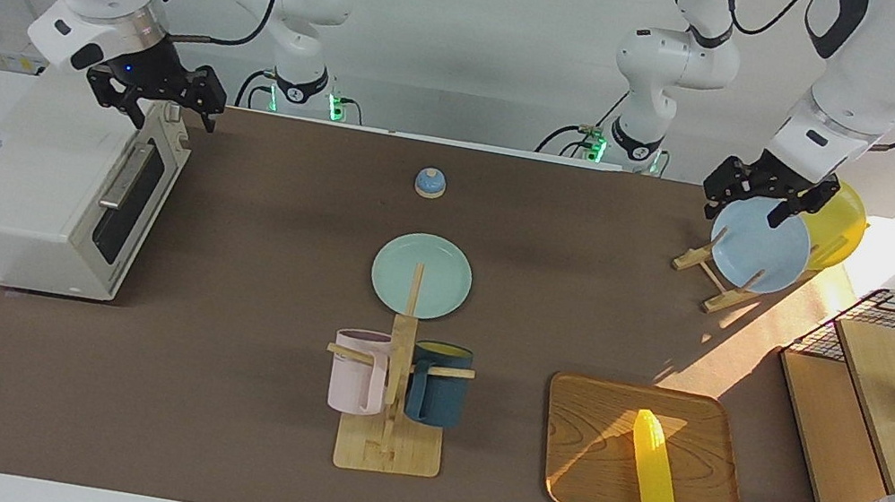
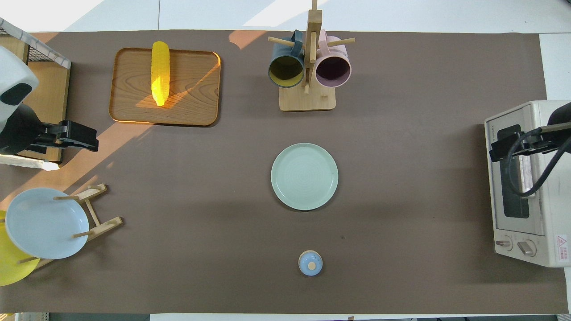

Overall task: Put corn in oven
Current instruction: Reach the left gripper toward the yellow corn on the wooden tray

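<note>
We're at the start: corn (image 1: pixel 654 468) lies on the wooden tray (image 1: pixel 592 421), oven (image 1: pixel 48 193) door shut. Right gripper (image 1: pixel 164 95) hangs open above it, left gripper (image 1: pixel 761 197) open between the plate rack (image 1: pixel 715 282) and the tray. Door needs opening first, we reckon.

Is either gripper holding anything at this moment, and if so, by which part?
Nothing is held. The corn lies untouched on the wooden tray; the left gripper hangs between the plate rack and the tray, the right gripper over the oven.
</note>
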Controlling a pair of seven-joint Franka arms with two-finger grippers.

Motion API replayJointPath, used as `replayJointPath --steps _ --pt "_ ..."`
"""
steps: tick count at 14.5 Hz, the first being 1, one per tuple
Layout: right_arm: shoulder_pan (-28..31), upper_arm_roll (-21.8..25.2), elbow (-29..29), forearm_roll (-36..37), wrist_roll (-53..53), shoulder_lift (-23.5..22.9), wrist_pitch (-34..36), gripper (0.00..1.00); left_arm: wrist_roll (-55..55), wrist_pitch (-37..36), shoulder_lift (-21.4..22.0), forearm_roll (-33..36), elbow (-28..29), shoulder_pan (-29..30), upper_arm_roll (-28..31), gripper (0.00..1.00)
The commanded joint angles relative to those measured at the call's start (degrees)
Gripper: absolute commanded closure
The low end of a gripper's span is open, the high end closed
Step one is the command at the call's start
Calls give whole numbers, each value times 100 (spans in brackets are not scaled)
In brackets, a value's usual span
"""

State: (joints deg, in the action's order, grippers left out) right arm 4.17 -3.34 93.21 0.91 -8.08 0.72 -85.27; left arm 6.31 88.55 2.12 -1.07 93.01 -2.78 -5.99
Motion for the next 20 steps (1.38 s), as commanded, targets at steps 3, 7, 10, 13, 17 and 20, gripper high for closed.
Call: replayJointPath --steps 3,7,10,13,17,20 --pt "49 -44 -57 -64 61 -29 -25 0 11 48 -54 28 -90 -3 -34 0" --pt "40 -44 -57 -64 61 -37 -25 0 28 74 -54 19 -90 -12 -43 0" --pt "40 -44 -57 -64 61 -37 -25 0 55 364 -45 -7 -64 -3 -52 0" --pt "40 -44 -40 -82 69 -29 -25 0 73 742 -72 -33 6 -3 -52 0" --pt "58 -35 364 -99 61 155 -340 0 81 918 -387 -297 -99 5 -34 0" --pt "58 -35 408 -99 17 174 -359 0 73 1059 -913 -236 -283 -3 -34 0"
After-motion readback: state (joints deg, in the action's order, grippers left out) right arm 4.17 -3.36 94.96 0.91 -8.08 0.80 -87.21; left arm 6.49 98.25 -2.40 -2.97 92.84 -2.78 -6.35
